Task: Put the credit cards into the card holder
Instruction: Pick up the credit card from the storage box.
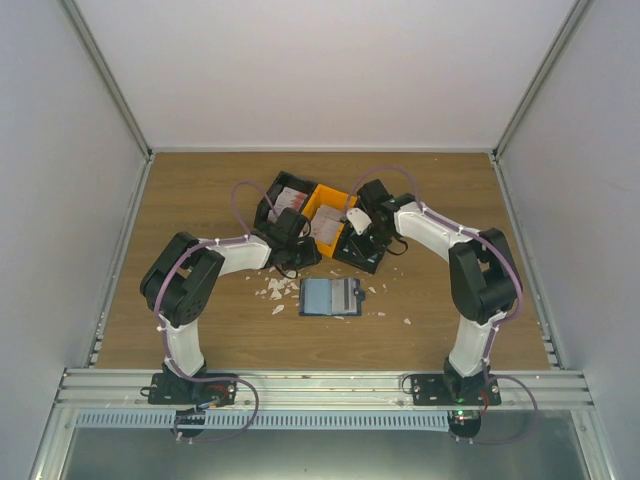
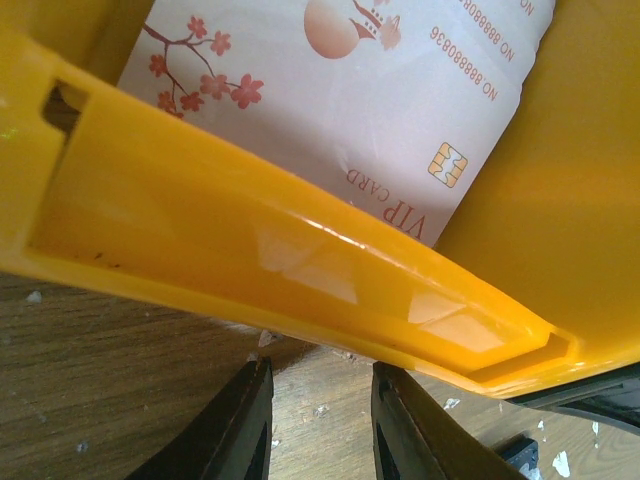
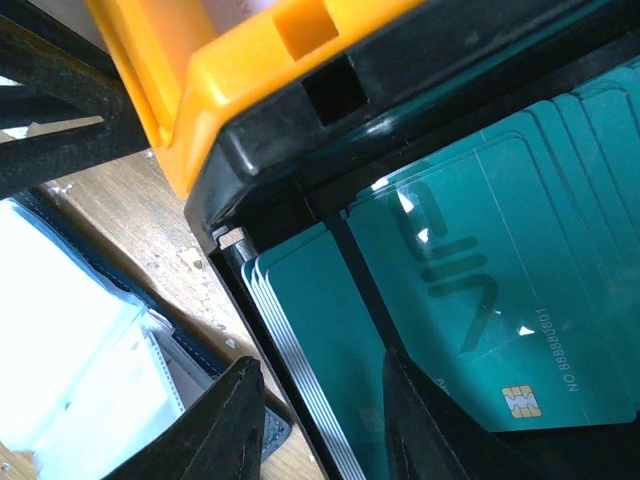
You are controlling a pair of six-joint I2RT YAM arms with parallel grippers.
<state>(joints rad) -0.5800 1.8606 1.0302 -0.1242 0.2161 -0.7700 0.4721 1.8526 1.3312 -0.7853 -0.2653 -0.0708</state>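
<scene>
Left jaws partly spread and empty low over the table just outside the orange bin (image 2: 300, 260) holding white cards (image 2: 330, 110), right jaws likewise spread and empty over teal cards (image 3: 480, 280) in the black bin (image 3: 290, 150), card holder (image 1: 330, 297) lying open on the surface (image 1: 450, 190) near both bins.

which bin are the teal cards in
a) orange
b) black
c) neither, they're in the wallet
b: the right wrist view shows the teal cards stacked inside the black bin, which sits against the orange bin.
</scene>
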